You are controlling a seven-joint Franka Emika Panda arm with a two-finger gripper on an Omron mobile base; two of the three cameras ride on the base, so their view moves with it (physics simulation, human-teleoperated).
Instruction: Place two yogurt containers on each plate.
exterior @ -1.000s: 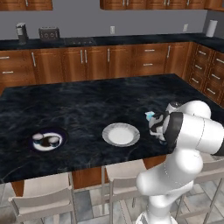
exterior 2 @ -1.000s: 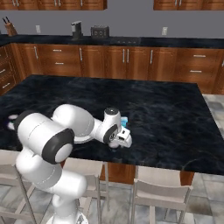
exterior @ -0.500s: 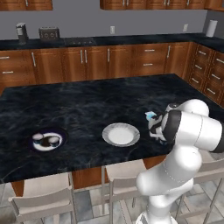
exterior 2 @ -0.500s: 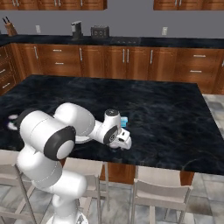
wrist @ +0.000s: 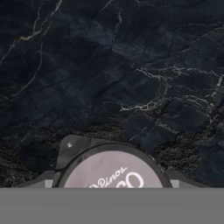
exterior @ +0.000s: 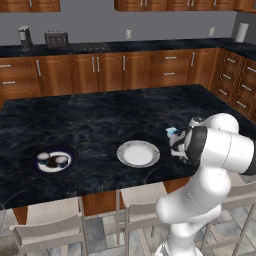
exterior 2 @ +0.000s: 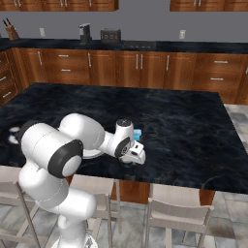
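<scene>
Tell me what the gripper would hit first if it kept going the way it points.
Most likely the round yogurt tub right between its fingertips, then the dark counter under it; depth is unclear.

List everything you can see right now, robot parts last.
counter: one, black marble island, under everything below
dark plate: one, dark rim, on the counter's left in the left base view
tubs on dark plate: two, whitish and dark, side by side
pale plate: one, grey-white, mid-counter, nothing on it
blue tub: one, light blue, on the counter just beyond the hand
round tub: one, grey lid, dark rim, on the counter between the fingertips
toaster: one, dark, back counter
coffee machine: one, grey, back counter
knife block: one, brown, back counter
stools: pale, at the near edge
arm: white, reaching low
gripper: astride the round tub; grip unclear
</scene>
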